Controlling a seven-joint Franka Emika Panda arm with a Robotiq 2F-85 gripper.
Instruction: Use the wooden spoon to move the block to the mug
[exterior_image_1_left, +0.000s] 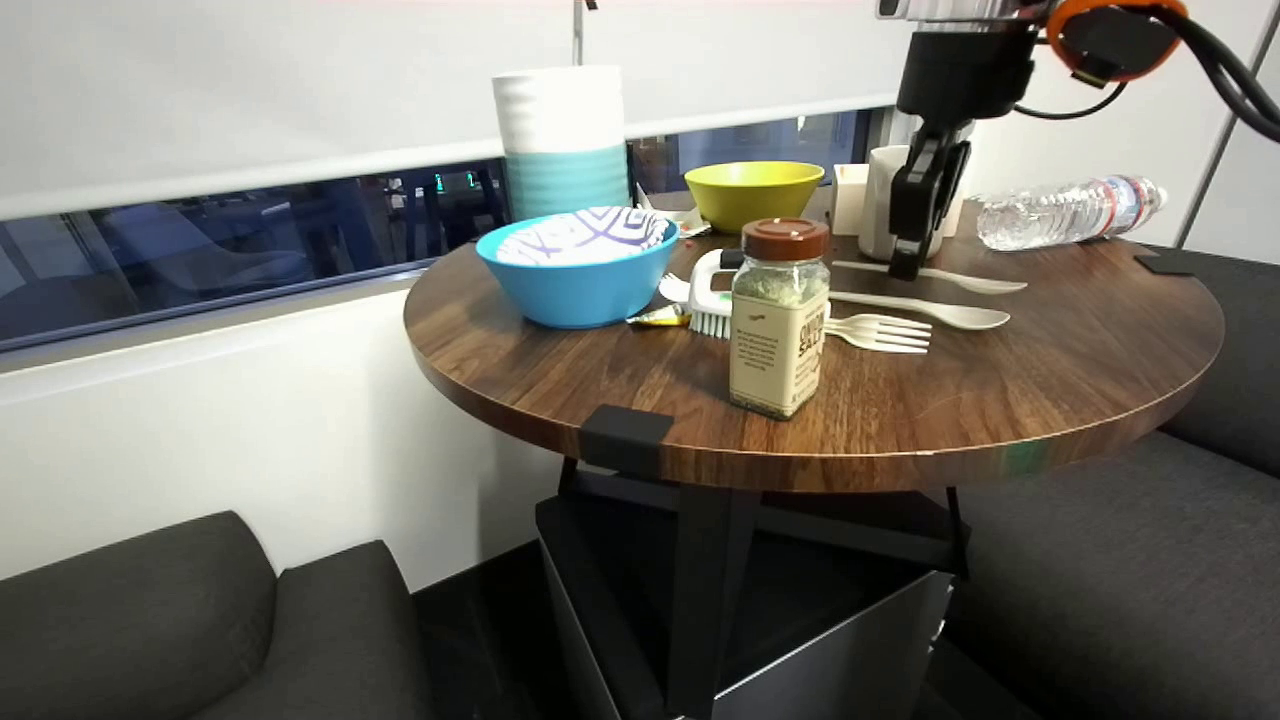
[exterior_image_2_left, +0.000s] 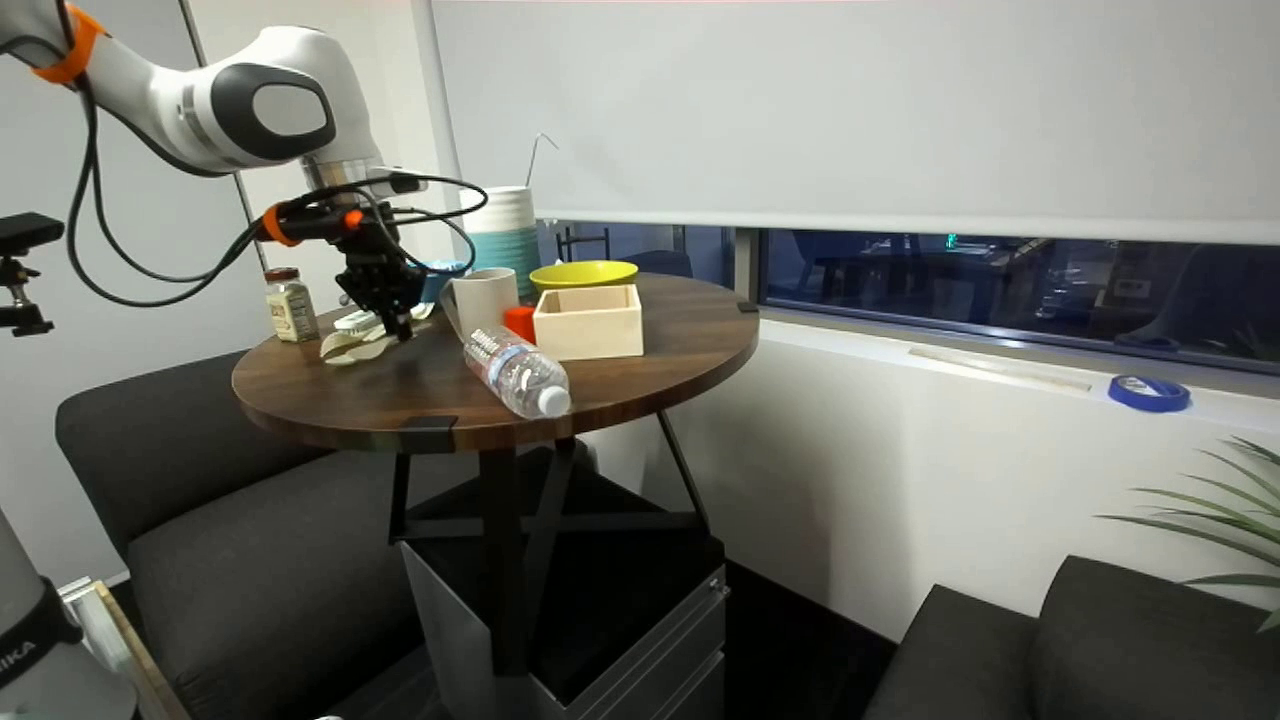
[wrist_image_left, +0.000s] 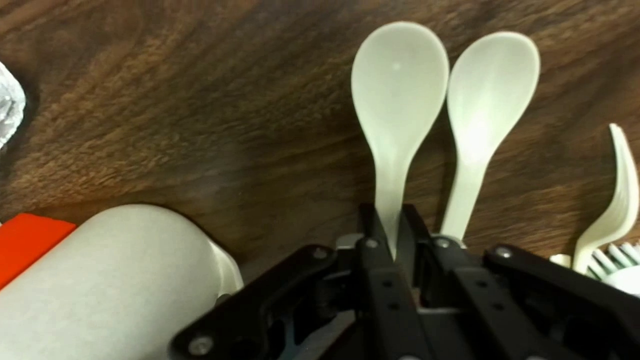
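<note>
The wooden spoon (wrist_image_left: 397, 100) is pale with an oval bowl. My gripper (wrist_image_left: 392, 215) has its fingers against both sides of its handle, with no gap visible. In an exterior view the gripper (exterior_image_1_left: 905, 262) points down at the spoon (exterior_image_1_left: 985, 284), low over the table. The white mug (wrist_image_left: 125, 280) stands beside the gripper at lower left in the wrist view. It also shows in both exterior views (exterior_image_1_left: 880, 205) (exterior_image_2_left: 486, 298). A red-orange block (wrist_image_left: 32, 245) sits by the mug, partly hidden; it also shows in an exterior view (exterior_image_2_left: 520, 323).
A second pale spoon (wrist_image_left: 482, 100) lies close alongside. A fork (exterior_image_1_left: 885, 332), a white brush (exterior_image_1_left: 710, 300) and a brown-lidded jar (exterior_image_1_left: 780, 320) are nearby. A clear bottle (exterior_image_2_left: 515, 370) lies by the mug. An open wooden box (exterior_image_2_left: 590, 330), yellow bowl (exterior_image_1_left: 752, 200) and blue bowl (exterior_image_1_left: 580, 285) stand around.
</note>
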